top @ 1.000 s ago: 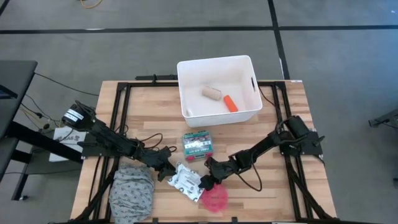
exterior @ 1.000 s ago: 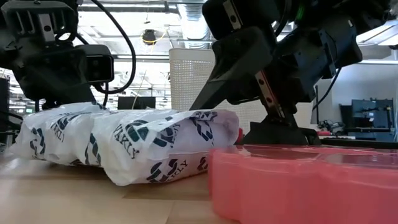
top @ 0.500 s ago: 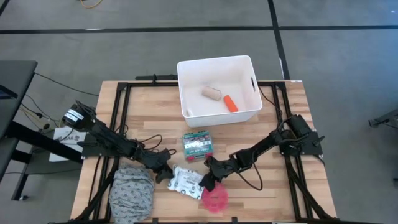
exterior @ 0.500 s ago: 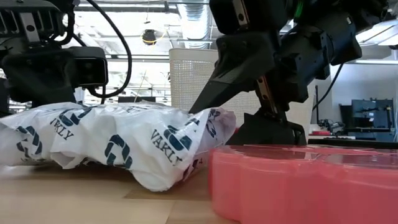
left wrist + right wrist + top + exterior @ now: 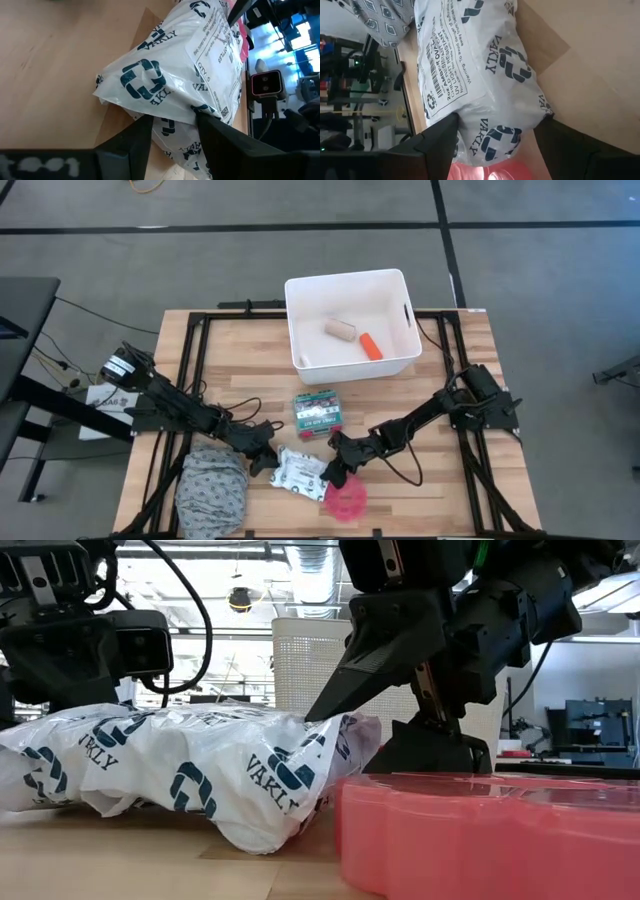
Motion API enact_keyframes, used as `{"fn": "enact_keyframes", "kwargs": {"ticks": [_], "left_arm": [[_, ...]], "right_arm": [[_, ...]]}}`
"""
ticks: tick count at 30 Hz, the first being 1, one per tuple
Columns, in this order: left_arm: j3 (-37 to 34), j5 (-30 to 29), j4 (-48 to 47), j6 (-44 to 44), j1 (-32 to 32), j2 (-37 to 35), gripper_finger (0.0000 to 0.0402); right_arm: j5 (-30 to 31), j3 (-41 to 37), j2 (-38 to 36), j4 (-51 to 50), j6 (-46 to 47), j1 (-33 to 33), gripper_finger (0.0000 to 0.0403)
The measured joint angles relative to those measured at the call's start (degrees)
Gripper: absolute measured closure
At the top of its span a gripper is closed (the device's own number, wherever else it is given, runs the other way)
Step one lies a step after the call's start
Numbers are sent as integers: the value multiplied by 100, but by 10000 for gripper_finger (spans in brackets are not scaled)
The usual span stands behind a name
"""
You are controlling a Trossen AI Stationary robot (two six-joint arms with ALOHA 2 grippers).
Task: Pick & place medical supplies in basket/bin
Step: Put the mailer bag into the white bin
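The white packet with dark print lies on the wood near the table's near edge, between both grippers. My left gripper is at its left end and shut on it. My right gripper is open, with its fingers standing to either side of the packet's right end. The pink round disc lies flat just nearer than the right gripper. The green-and-red box lies farther back. The beige roll and orange tube lie inside the white bin. My left gripper pinches the packet's left end between its two fingers, slanting down from the table's left. The plastic bunches up there. The packet's underside rests on the table. My right gripper touches the packet's right end: one fingertip rests on its top, slanting down from the right. The other finger's contact is hidden behind the packet.
The grey patterned cloth bundle lies by the near-left corner, next to the left arm. The bin stands at the far middle of the table. Bare wood shows between the box and the bin.
The left gripper has hardly moved. The packet has turned about and bunched up from its left end, shifting a little to the left. The right gripper has stayed at the packet's right end.
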Motion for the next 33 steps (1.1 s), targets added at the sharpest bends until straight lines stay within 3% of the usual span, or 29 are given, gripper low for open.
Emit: {"fn": "enact_keyframes", "kwargs": {"ticks": [33], "left_arm": [[12, -58, 7, 240, -75, 0, 250]], "right_arm": [[183, 22, 56, 51, 353, -48, 154]]}}
